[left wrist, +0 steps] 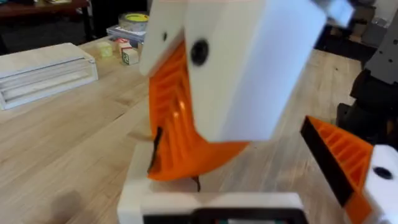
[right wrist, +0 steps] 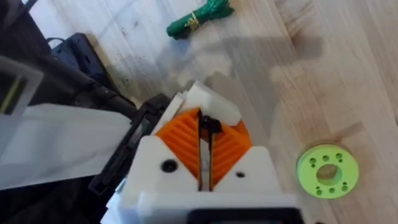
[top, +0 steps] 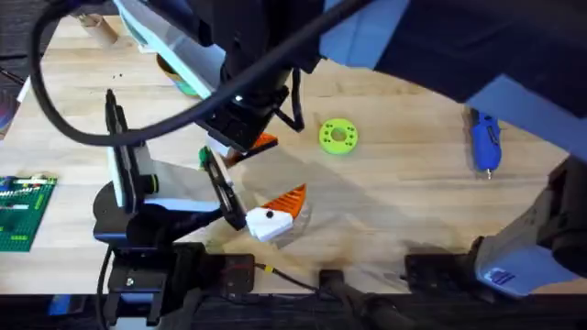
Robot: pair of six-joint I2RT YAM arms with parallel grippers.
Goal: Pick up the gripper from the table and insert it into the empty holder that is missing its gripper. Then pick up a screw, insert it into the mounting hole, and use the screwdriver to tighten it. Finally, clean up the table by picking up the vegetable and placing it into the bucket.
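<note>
Beside right gripper (top: 240,137), orange gripper (top: 263,142).

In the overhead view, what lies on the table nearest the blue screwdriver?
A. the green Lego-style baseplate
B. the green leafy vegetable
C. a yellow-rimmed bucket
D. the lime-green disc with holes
D: the lime-green disc sits on bare wood to the left of the screwdriver, closer to it than the baseplate at the far left edge or the vegetable.

Bucket (top: 179,73) mostly hidden behind blurred arm
</note>
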